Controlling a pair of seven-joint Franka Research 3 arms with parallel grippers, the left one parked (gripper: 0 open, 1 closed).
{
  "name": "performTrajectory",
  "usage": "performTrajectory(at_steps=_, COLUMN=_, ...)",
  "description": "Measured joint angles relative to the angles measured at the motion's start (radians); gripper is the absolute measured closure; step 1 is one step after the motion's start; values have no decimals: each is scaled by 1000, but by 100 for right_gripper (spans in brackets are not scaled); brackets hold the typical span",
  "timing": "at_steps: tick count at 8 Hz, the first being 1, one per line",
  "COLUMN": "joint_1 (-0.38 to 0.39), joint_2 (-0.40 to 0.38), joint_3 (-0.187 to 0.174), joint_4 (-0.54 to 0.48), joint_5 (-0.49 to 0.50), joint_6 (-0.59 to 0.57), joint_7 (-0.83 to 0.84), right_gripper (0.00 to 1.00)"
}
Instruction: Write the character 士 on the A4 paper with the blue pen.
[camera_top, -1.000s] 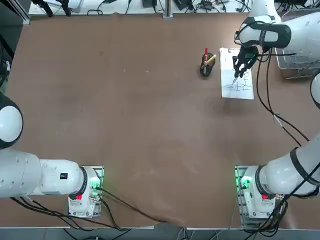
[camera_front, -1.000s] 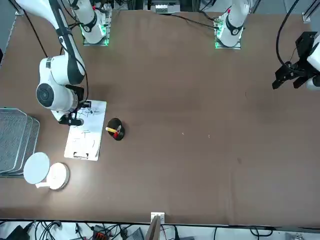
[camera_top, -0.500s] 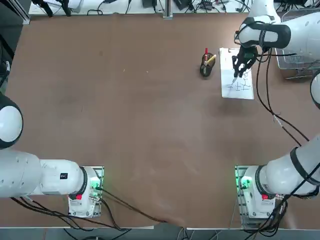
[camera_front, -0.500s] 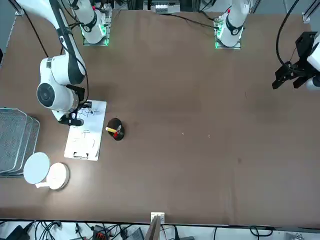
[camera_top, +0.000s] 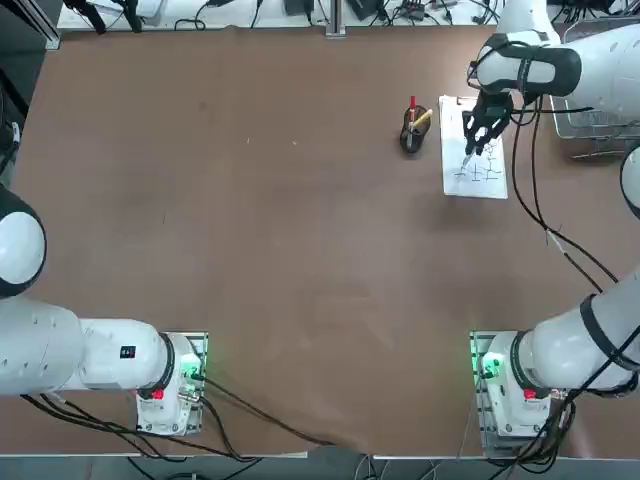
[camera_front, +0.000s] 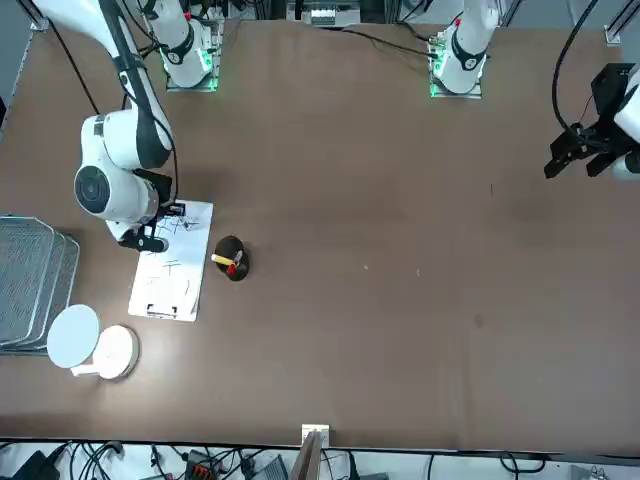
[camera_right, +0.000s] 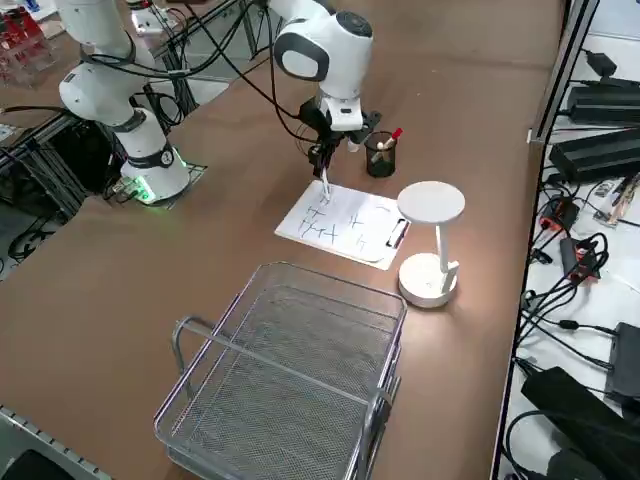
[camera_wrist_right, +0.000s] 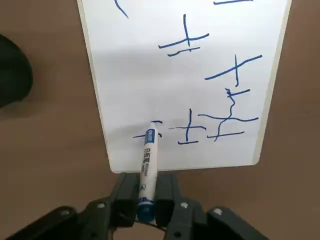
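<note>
Right claw (camera_wrist_right: 150, 192) grips the blue pen (camera_wrist_right: 148, 170) over the paper (camera_wrist_right: 200, 95)

Brown table (camera_top: 300, 250); blue-on-white sheet (camera_wrist_right: 135, 75)

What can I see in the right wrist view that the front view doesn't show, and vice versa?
Only the right wrist view: the blue lettering on the pen between the fingers.

Only the front view: the wire basket and the round white stand.

Both: the paper with handwritten strokes, and the brown table.
</note>
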Motion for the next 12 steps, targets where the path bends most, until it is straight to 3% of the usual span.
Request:
performTrajectory(at_steps=5, joint_1=2, joint_2=2, joint_3=34, joint_4=0, joint_5=12, joint_6=13, joint_7=50, right_gripper=79)
performTrajectory(at_steps=12, joint_1=2, joint_2=3, joint_3=44, joint_4=0, joint_5=20, joint_6=19, joint_7=81, right_gripper=79)
